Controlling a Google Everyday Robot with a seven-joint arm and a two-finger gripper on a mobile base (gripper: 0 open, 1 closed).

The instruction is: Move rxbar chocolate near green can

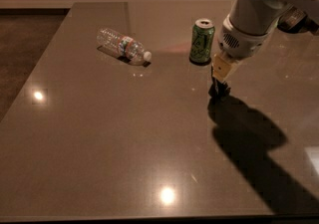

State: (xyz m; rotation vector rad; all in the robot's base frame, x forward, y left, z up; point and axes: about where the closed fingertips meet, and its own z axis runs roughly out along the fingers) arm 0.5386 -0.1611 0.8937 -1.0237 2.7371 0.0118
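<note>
Camera view, reading from the left: a clear plastic bottle with a white cap (124,47) lies on its side on the glossy brown table (99,138), well apart from everything else. To its right the green aluminium drink can with a silver top (202,41) stands upright. Just right of the can and a little nearer to me, the two-finger gripper (219,81) hangs low over the table under the white arm (251,16). At its tip I see a small dark shape that I take for the flat black rxbar chocolate wrapper (220,91); I see no bar lying on the open table. The gripper is pressed together, but I cannot tell whether it is pinching it.

My worries from here: the wrist sits near the can, so a sideways drift to the left could knock it over and send it rolling. If the hold on the slick wrapper is weak, it could slip and land askew. The arm's shadow also hides the table to the right.

By my count: one bottle, one can, one bar, one gripper.
</note>
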